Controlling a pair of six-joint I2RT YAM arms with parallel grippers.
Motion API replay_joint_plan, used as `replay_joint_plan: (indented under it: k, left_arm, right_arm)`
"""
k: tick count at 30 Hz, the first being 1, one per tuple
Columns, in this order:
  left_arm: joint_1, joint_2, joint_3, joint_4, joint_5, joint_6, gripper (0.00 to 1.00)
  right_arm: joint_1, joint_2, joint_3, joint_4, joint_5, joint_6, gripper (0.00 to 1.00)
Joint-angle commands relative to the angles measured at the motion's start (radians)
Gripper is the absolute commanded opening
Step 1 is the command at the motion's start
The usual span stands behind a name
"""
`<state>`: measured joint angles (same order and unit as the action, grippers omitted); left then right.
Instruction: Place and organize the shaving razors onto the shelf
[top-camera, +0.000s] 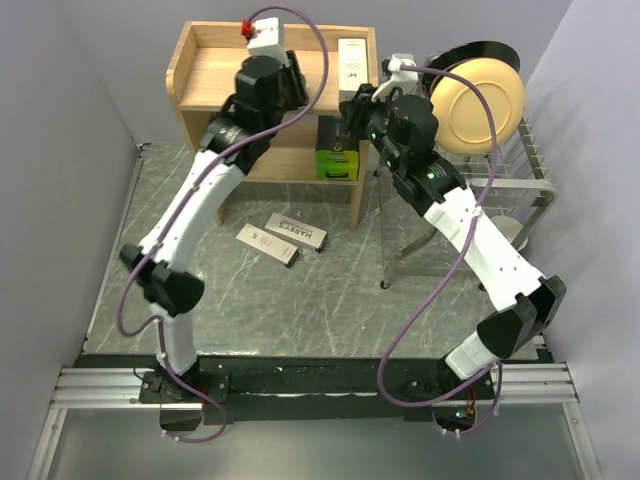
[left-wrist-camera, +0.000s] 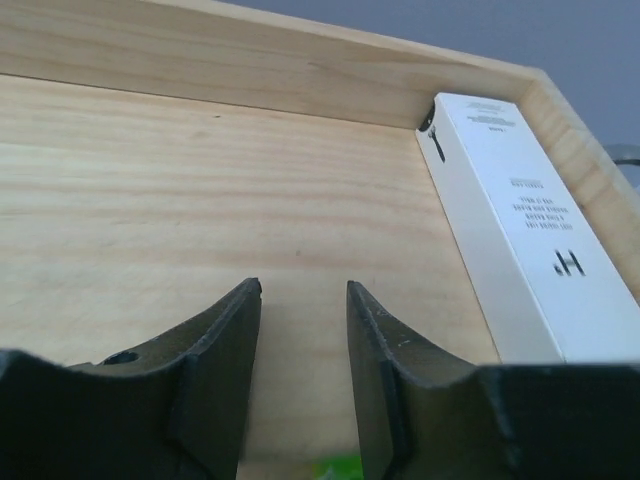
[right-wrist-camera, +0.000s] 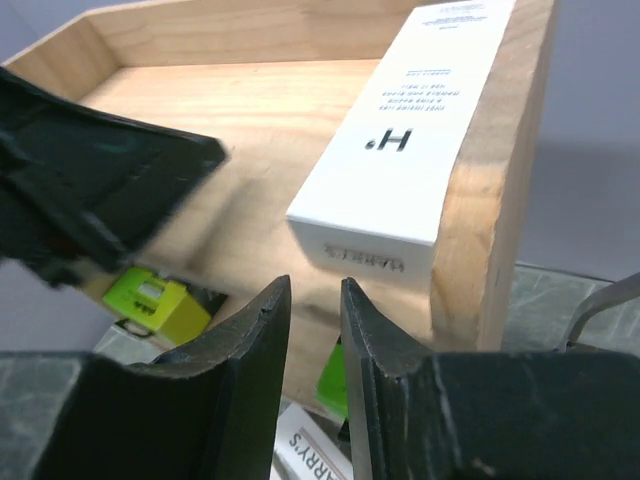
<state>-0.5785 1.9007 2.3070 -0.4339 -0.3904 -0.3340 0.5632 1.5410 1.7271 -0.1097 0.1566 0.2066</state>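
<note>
The razors were cardboard packs, by their look light, stiff and smooth-sided. A hard squeeze would likely dent the card, and the glossy faces could slip. The slim ones seemed best pinched from above across the narrow width, near mid-length so they would not swing. The wider kind would want the jaws spread well apart

A white box (left-wrist-camera: 510, 220) lay flat on top of the shelf (top-camera: 215, 70), lengthwise against the right rim, its far end in the back corner. A green pack (top-camera: 338, 158) stood on the lower tier at the right, and the right wrist view showed a lime-green patch (right-wrist-camera: 150, 300) further left under the top. On the bench (top-camera: 300, 320) in front of the shelf lay a slim box (top-camera: 268, 244) and, just beside it, a lettered box (top-camera: 297, 232), both aslant

The left claw (left-wrist-camera: 303, 290) hung over the top tier, jaws parted with nothing between them. The right claw (right-wrist-camera: 315, 285) sat off the shelf's front right corner, near the white box's near end, jaws narrowly parted and empty

The top tier was plain wood, rimmed at the back and sides and bare left of the white box, probably room enough for the two slim boxes. The bench was grey, marbled and smooth. Grey walls closed in on both sides, and a wire rack (top-camera: 520, 170) holding a plate (top-camera: 478, 105) stood just right of the shelf, crowding the right arm
</note>
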Motion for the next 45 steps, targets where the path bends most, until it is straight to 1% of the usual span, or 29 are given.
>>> replay_joint_plan:
  k: [1,2,3,4,5,6,7,8,9,10,11,12,13,14,15,17,19,20,22,23,24,26,27,28,33,39,44,45]
  left_arm:
    - [0.005,-0.286,-0.192,0.040,0.094,0.133,0.48]
    - [0.005,-0.354,-0.286,0.141,0.123,0.150,0.48]
    - [0.005,-0.502,-0.388,0.197,0.202,0.191,0.49]
    - [0.005,-0.572,-0.576,0.260,0.231,0.214,0.52]
    - [0.003,-0.635,-0.650,0.294,0.251,0.231,0.53]
    - [0.003,-0.722,-0.702,0.285,0.265,0.242,0.55]
    - [0.003,-0.747,-0.751,0.244,0.274,0.245,0.61]
    - [0.008,-0.765,-0.764,0.194,0.272,0.247,0.65]
    - [0.017,-0.796,-0.777,0.090,0.281,0.245,0.73]
    - [0.057,-0.816,-0.828,0.057,0.338,0.243,0.75]
    - [0.080,-0.840,-0.859,0.023,0.363,0.240,0.77]
    - [0.100,-0.892,-0.892,0.000,0.380,0.239,0.79]
    - [0.126,-0.919,-0.962,-0.037,0.383,0.236,0.85]
    - [0.137,-0.943,-0.995,-0.054,0.381,0.230,0.87]
    - [0.152,-0.988,-1.024,-0.072,0.398,0.214,0.90]
    - [0.207,-1.029,-1.116,-0.114,0.473,0.223,0.92]
    - [0.239,-1.083,-1.194,-0.133,0.489,0.256,0.93]
    - [0.252,-1.095,-1.209,-0.144,0.510,0.274,0.94]
    - [0.284,-1.131,-1.224,-0.170,0.547,0.322,0.95]
    - [0.293,-1.141,-1.221,-0.221,0.583,0.328,0.96]
    - [0.298,-1.164,-1.218,-0.245,0.666,0.396,0.97]
    - [0.299,-1.210,-1.222,-0.284,0.671,0.377,1.00]
    - [0.310,-1.224,-1.232,-0.287,0.667,0.369,1.00]
    - [0.321,-1.239,-1.235,-0.290,0.667,0.366,1.00]
    - [0.385,-1.267,-1.229,-0.293,0.663,0.352,1.00]
    - [0.407,-1.266,-1.232,-0.270,0.673,0.340,0.99]
    - [0.413,-1.258,-1.241,-0.250,0.668,0.340,1.00]
    - [0.419,-1.255,-1.241,-0.249,0.671,0.307,1.00]
  right_arm:
    - [0.018,-0.131,-0.098,0.036,-0.083,-0.033,0.36]
    - [0.026,-0.149,-0.124,0.044,-0.109,-0.044,0.37]
    - [0.050,-0.186,-0.150,0.056,-0.129,-0.074,0.40]
    - [0.064,-0.205,-0.178,0.061,-0.150,-0.085,0.42]
    - [0.085,-0.222,-0.242,0.067,-0.152,-0.108,0.51]
    - [0.127,-0.251,-0.276,0.074,-0.182,-0.125,0.57]
    - [0.153,-0.262,-0.335,0.074,-0.224,-0.150,0.62]
    - [0.174,-0.269,-0.363,0.071,-0.241,-0.191,0.72]
    - [0.194,-0.271,-0.386,0.065,-0.262,-0.199,0.76]
    - [0.229,-0.268,-0.423,0.058,-0.290,-0.225,0.79]
    - [0.243,-0.253,-0.435,0.041,-0.334,-0.242,0.84]
    - [0.259,-0.245,-0.449,0.036,-0.353,-0.245,0.86]
    - [0.280,-0.234,-0.477,0.035,-0.371,-0.246,0.88]
    - [0.293,-0.208,-0.488,0.035,-0.403,-0.248,0.90]
    - [0.302,-0.188,-0.495,0.030,-0.413,-0.246,0.90]
    - [0.314,-0.113,-0.491,0.006,-0.452,-0.245,0.91]
    - [0.316,-0.050,-0.448,-0.024,-0.474,-0.256,0.91]
    - [0.316,0.017,-0.427,-0.063,-0.480,-0.281,0.92]
    - [0.316,0.079,-0.368,-0.100,-0.483,-0.331,0.92]
    - [0.317,0.137,-0.345,-0.148,-0.476,-0.373,0.93]
    - [0.316,0.171,-0.319,-0.183,-0.467,-0.397,0.94]
    - [0.316,0.267,-0.223,-0.301,-0.460,-0.444,0.95]
    - [0.316,0.298,-0.155,-0.338,-0.459,-0.458,0.95]
    - [0.316,0.354,-0.123,-0.396,-0.459,-0.473,0.95]
    - [0.314,0.490,0.053,-0.479,-0.408,-0.477,0.96]
    - [0.296,0.634,0.204,-0.565,-0.359,-0.443,0.97]
    - [0.280,0.689,0.213,-0.578,-0.301,-0.437,0.98]
    - [0.277,0.696,0.210,-0.578,-0.293,-0.432,0.98]
